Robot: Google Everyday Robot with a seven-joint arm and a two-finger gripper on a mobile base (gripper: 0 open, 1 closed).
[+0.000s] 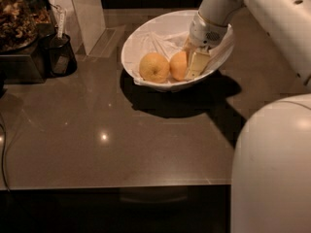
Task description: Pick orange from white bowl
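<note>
Deep-orange, the orange point(178, 66) sits mid white bowl point(127, 52), at 3 o'clock of a paler fruit point(154, 67). The gripper point(195, 64) is inside the bowl, against the orange's 3 o'clock side; its grip state cannot be determined.

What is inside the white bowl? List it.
A paler yellow fruit, the orange, a wrinkly liner. The hand reaches in at the orange, hiding part of it.
</note>
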